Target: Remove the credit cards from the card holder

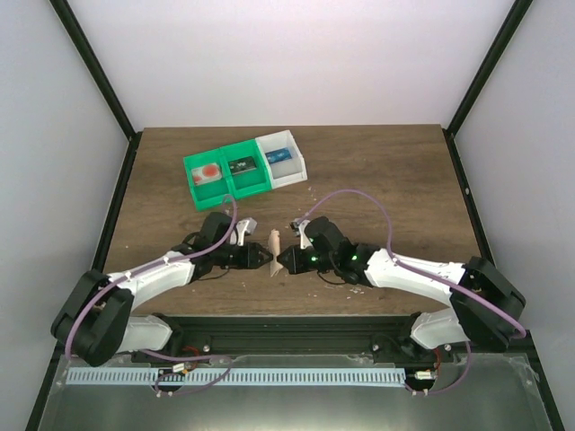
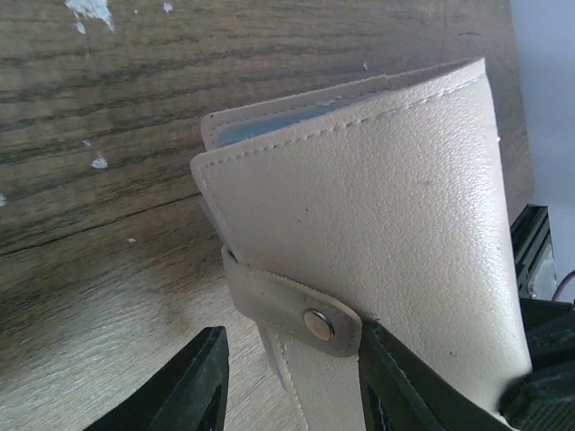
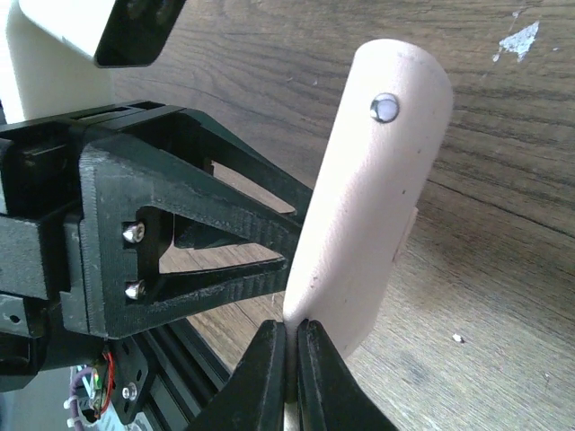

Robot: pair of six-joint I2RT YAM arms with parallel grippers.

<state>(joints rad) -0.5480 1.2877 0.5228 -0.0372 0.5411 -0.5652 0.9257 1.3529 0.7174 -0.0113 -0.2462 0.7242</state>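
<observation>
No text, brand, number or sign is readable in any of the 3 views. At 11 o'clock on the table, the 2 green plastic bins (image 1: 191, 184) and 1 white plastic bin (image 1: 301, 167) hold items with printed patches, too small to read. Nothing is legible on the cream stitched leather card holder (image 2: 377, 197) or its round metal snap (image 2: 316, 324).

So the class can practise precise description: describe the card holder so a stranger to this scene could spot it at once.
On the wooden table, look at the middle, near the front edge. Held upright there by the right gripper is the card holder. Unlike the green and white bins farther back, it is a cream leathery sleeve with stitched edges and a snap strap.
</observation>
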